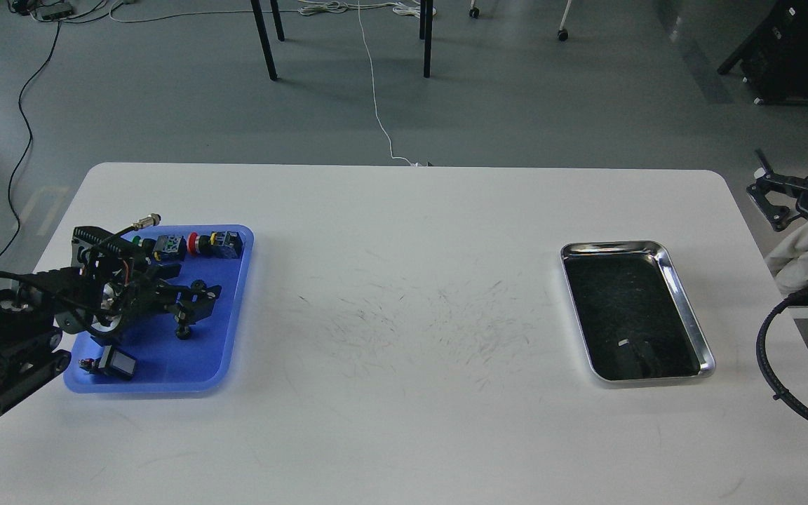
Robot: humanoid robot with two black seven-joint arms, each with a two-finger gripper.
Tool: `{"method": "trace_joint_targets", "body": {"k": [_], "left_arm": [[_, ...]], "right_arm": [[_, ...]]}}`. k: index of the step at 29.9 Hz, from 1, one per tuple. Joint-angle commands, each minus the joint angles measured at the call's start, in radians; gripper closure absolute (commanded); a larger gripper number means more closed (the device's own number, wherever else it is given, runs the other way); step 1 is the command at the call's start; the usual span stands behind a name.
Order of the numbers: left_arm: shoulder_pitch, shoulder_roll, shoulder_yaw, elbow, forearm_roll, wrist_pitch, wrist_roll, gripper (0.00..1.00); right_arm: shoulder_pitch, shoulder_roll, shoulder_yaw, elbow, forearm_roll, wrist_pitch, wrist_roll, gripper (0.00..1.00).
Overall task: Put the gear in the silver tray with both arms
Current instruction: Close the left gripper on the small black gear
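A small black gear [183,332] lies in the blue plastic tray [234,308] at the table's left. My left gripper [195,303] is open low over that tray, its fingertips just above and beside the gear, which is not held. The silver tray [687,308] lies at the table's right, with only dark reflections in its base. My right gripper [771,195] hangs off the table's right edge, behind and right of the silver tray, partly cut off by the frame, with its claws spread and empty.
The blue tray also holds a back row of push-button parts, green [139,242], red [195,243] and black-yellow [226,243], and a square switch [115,363] at its front. A black cable loop [772,365] hangs by the right edge.
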Motion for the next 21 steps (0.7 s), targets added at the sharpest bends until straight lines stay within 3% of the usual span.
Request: {"method": "trace_joint_targets", "body": {"k": [1,21], "left_arm": [[0.003,0.0,0.001,0.005,0.002,0.002,-0.006,0.21],[0.003,-0.019,0.031,0.057,0.002,0.028,-0.023,0.54]], "right_arm": [[0.0,0.0,-0.001,0.0,0.0,0.0,-0.001,0.01],[-0.003,-0.005,-0.001,0.0,0.0,0.0,-0.001,0.01]]}}
